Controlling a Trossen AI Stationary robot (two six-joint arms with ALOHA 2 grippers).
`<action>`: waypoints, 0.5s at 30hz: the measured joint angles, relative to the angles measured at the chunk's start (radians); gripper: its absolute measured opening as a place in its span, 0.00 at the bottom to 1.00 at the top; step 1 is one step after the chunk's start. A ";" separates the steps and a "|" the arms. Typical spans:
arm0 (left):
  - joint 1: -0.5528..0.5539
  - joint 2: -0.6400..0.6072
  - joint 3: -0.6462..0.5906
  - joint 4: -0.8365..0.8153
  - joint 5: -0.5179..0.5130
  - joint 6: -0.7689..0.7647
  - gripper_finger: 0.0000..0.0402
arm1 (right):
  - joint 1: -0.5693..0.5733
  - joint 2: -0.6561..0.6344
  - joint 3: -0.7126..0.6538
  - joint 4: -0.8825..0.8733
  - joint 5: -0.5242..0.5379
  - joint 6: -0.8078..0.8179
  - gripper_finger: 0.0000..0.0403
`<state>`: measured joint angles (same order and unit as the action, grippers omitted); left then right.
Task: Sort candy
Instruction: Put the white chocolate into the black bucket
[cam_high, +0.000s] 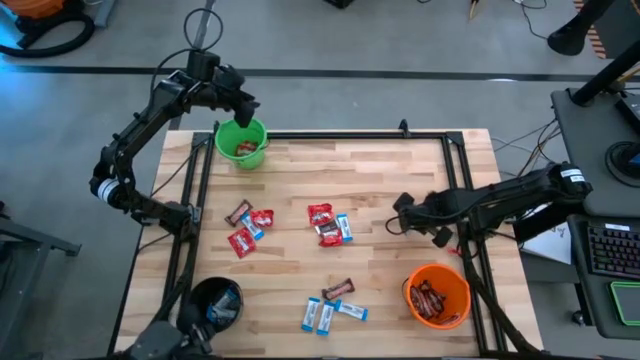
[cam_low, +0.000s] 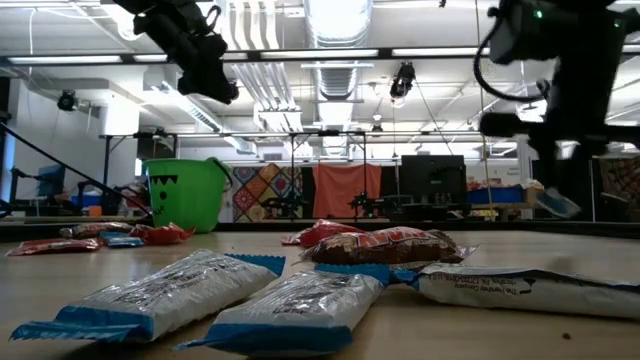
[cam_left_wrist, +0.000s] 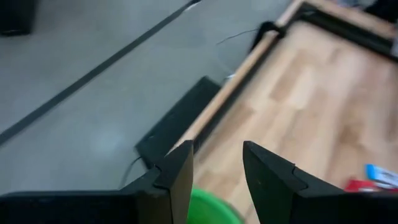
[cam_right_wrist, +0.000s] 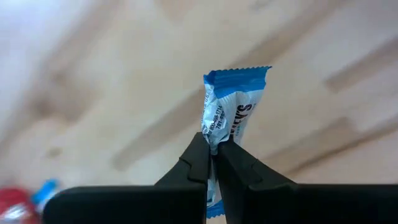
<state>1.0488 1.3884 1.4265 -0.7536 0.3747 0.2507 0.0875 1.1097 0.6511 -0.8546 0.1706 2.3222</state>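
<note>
My right gripper (cam_high: 405, 213) hangs over the table's right part, shut on a blue-and-white packet (cam_right_wrist: 230, 112), which also shows in the low view (cam_low: 556, 203). My left gripper (cam_high: 246, 106) stands open above the green bucket (cam_high: 243, 142) at the far left corner. Nothing is between its fingers (cam_left_wrist: 216, 177), and the bucket's rim (cam_left_wrist: 211, 210) shows just below them. Loose candy lies flat on the wood: red and blue packets (cam_high: 250, 225) at the left, a red, brown and blue group (cam_high: 328, 224) in the middle, and blue packets with a brown bar (cam_high: 330, 305) near the front. My right gripper pinches the blue-and-white packet at about its middle (cam_right_wrist: 215, 132) between its two fingertips. The wrapper is creased in where they meet. The fingers come steeply from above. The packet is lifted clear of the table, with one crimped blue end (cam_right_wrist: 237, 76) sticking out past the fingertips.
An orange bucket (cam_high: 438, 295) holding brown bars stands at the near right, close to my right arm. A black bucket (cam_high: 215, 300) with blue packets stands at the near left. A black metal frame (cam_high: 350, 134) runs along the table's edges.
</note>
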 joint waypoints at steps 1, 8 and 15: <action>-0.001 0.000 0.000 0.000 0.027 -0.001 0.31 | 0.000 0.000 0.017 -0.002 0.035 -0.006 0.02; -0.019 0.000 0.000 -0.006 0.141 -0.010 0.31 | 0.000 -0.001 0.115 0.001 0.291 -0.080 0.02; -0.123 0.000 0.000 -0.001 0.266 -0.084 0.31 | -0.001 0.004 0.174 0.006 0.373 -0.278 0.02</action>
<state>0.9259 1.3884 1.4265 -0.7549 0.6408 0.1671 0.0868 1.1141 0.8252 -0.8483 0.5440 2.0443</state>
